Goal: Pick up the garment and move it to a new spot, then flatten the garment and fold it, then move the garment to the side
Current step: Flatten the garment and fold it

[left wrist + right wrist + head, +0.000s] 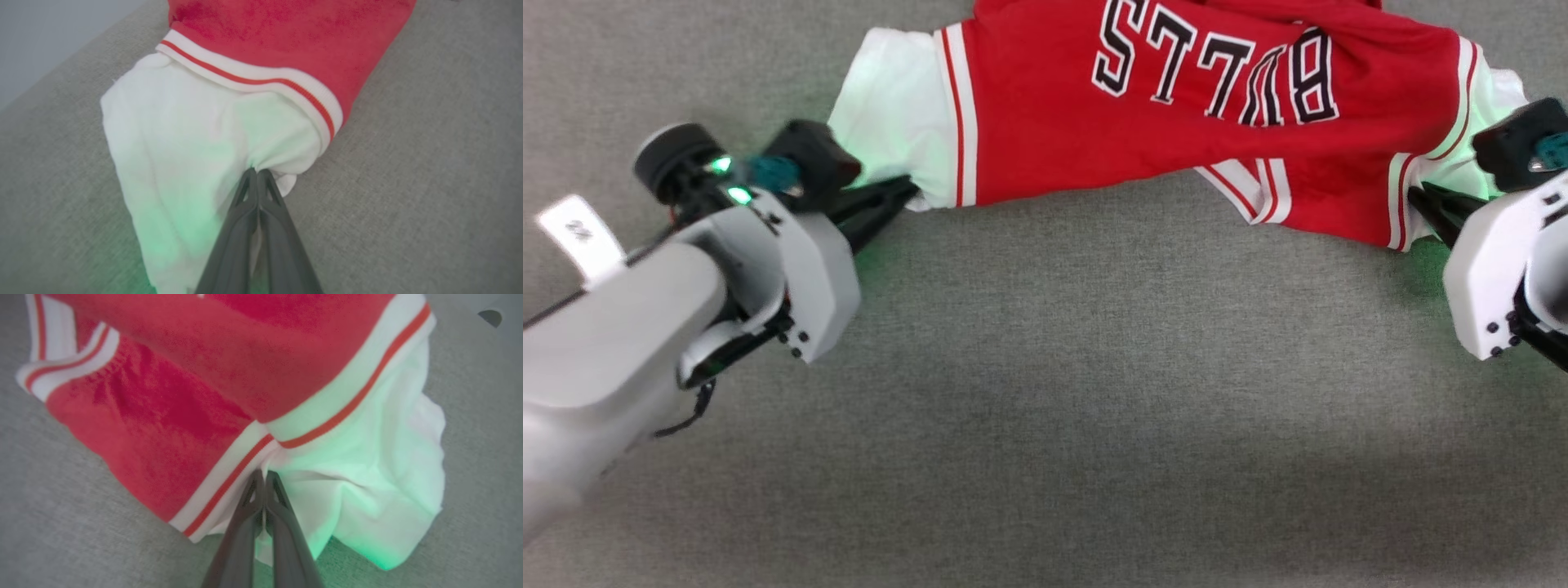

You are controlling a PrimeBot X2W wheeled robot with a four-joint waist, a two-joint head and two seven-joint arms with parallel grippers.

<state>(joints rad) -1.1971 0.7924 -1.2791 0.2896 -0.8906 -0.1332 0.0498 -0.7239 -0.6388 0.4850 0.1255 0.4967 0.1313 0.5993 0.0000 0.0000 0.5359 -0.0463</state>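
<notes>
In the head view, a red knit sports jersey (1143, 155) with white sleeves, striped trim and black lettering lies across the far part of a grey woven surface (1045, 392). The left gripper (907, 189) meets one sleeve and the right gripper (1417, 200) the other. In the left wrist view, the left gripper (257, 173) is pinched closed on white sleeve cloth. In the right wrist view, the right gripper (264, 475) is clamped on the sleeve beside the striped trim.

Soft, even light is falling overall. A green glow is spilling onto the garment (1094, 155) just beside the left gripper (908, 189) and right gripper (1414, 196). Both wrist views are looking slightly blurred.
</notes>
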